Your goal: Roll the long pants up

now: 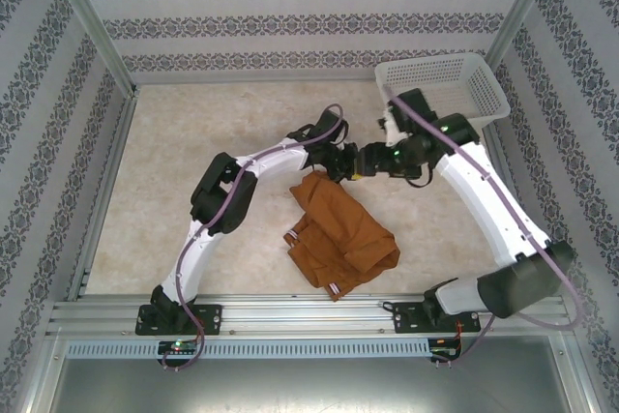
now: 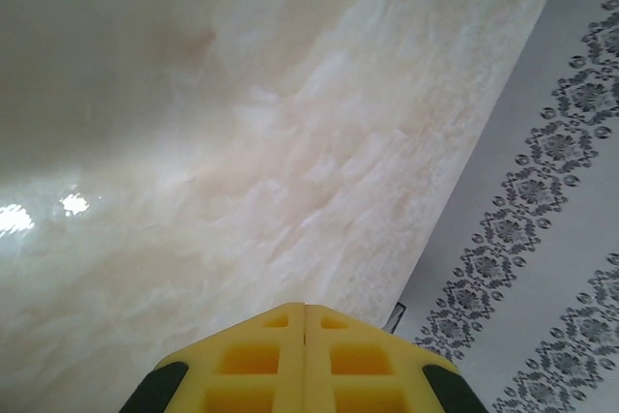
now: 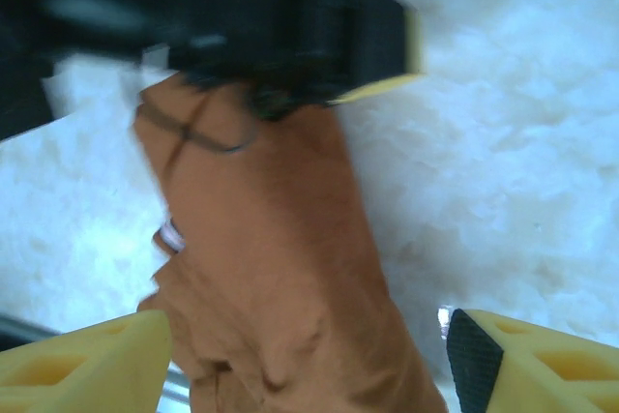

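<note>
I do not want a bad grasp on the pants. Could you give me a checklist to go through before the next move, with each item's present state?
1. The right gripper is open: ok.
2. The long pants lie between its fingers: not ok, it is still high above them.
3. The left gripper is shut: ok, pads together.
4. Cloth is held by the left gripper: no; none shows between its pads.
5. The pants are rolled: not ok, they lie loosely bunched.
6. The white basket stands apart from the pants: ok.
</note>
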